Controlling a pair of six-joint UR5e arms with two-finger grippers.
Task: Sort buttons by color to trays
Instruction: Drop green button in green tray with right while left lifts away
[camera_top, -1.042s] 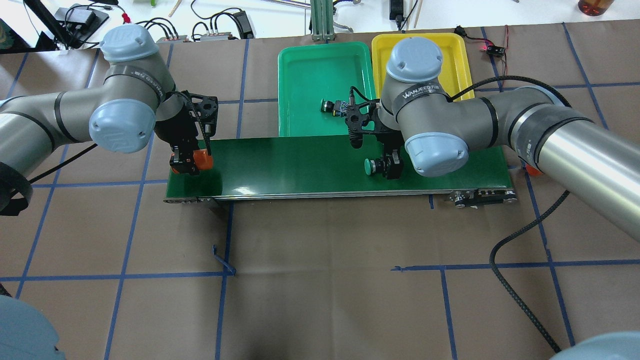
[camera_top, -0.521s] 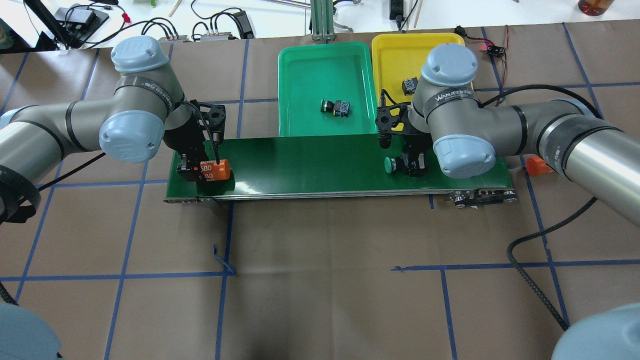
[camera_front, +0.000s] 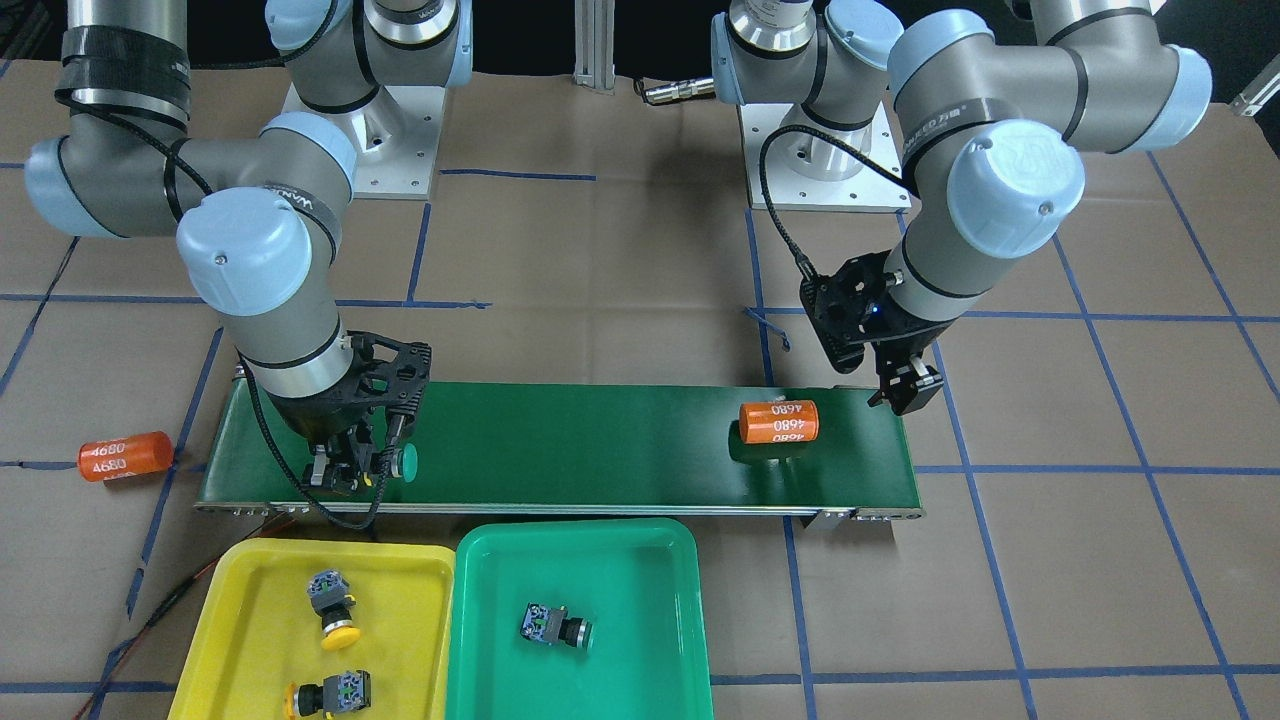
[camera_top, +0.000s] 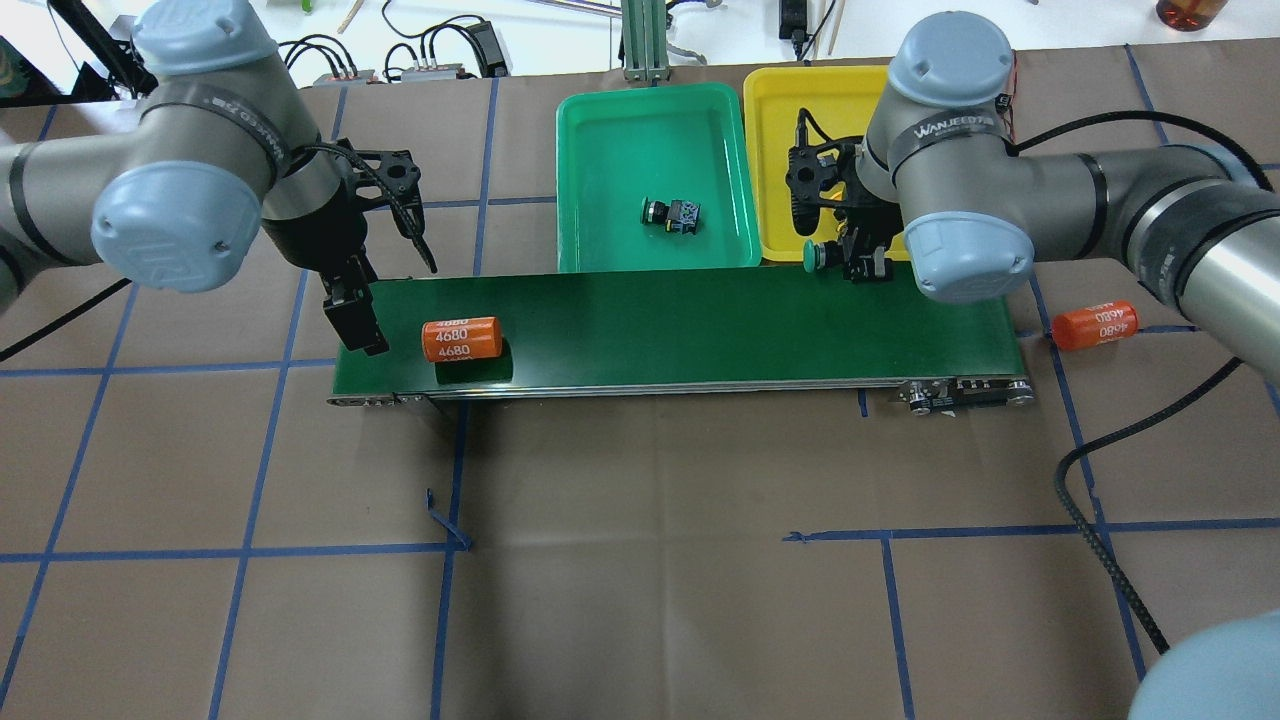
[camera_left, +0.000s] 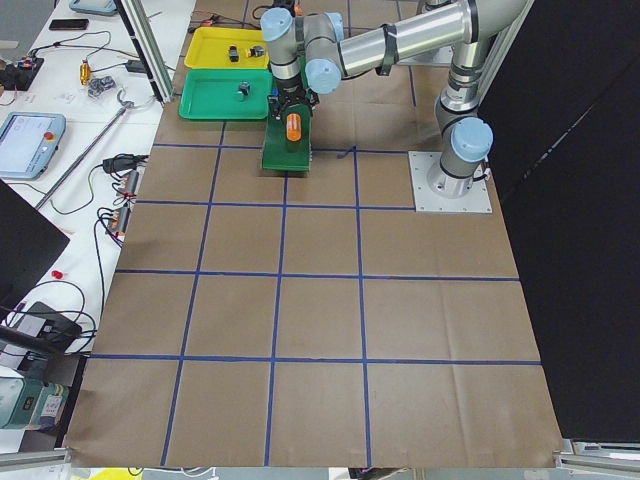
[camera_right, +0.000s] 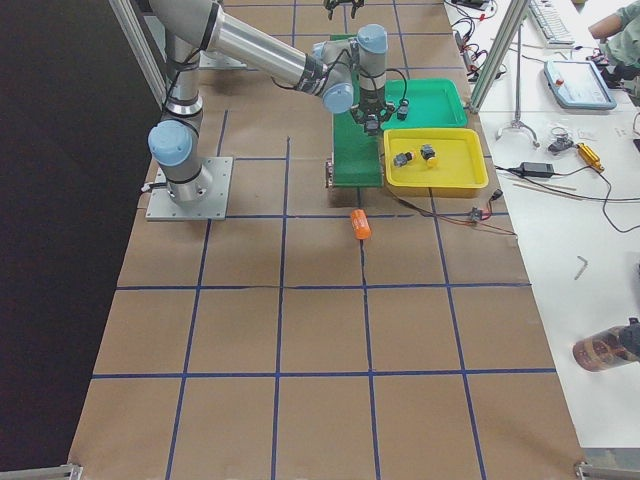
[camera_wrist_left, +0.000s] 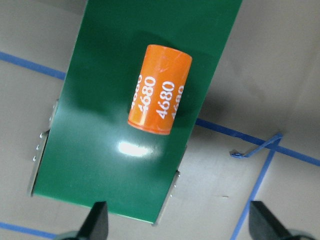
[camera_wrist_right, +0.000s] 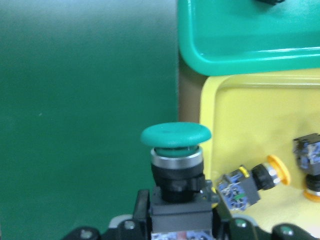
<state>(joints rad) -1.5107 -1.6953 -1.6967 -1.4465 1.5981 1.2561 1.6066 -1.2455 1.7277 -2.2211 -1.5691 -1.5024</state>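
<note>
At the belt (camera_top: 650, 320) edge, right tool (camera_top: 860, 263) grips green button (camera_top: 818, 257) horizontally, cap leftward.

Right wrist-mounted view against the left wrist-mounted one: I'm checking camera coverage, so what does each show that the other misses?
Only the right wrist view shows the green-capped button clamped in the right tool, a corner of the green tray, and the yellow tray holding two yellow-capped buttons. Only the left wrist view shows the orange cylinder marked 4680 lying on the dark green belt, blue tape lines and the open left tool. Both show that belt.
</note>
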